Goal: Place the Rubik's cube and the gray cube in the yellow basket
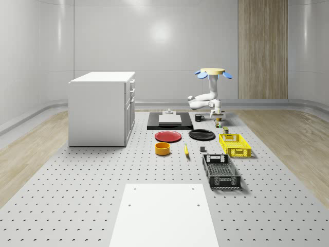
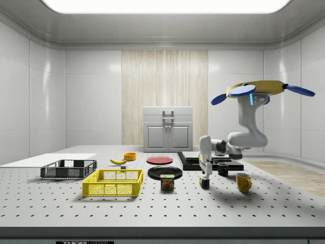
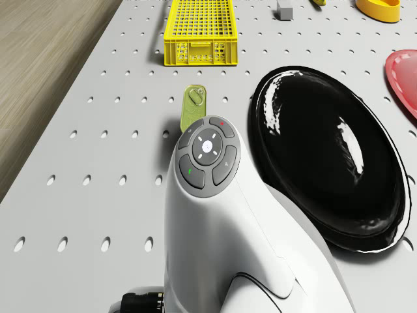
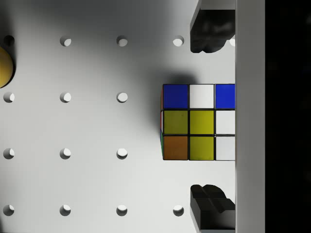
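The Rubik's cube stands on the perforated table, and my gripper is open straight above it. One dark fingertip is on each side of the cube, with a gap to it. In the side view the gripper hangs just over the Rubik's cube. The drone hovers above the table's far right part, beyond the yellow basket. The small gray cube lies on the table to the whole-scene view's left of that basket. In the drone view the yellow basket holds nothing.
A black plate and a red plate lie near the arm. A Spam can, a yellow mug and a black mug stand around the Rubik's cube. A black basket, orange bowl, banana and white cabinet are farther off.
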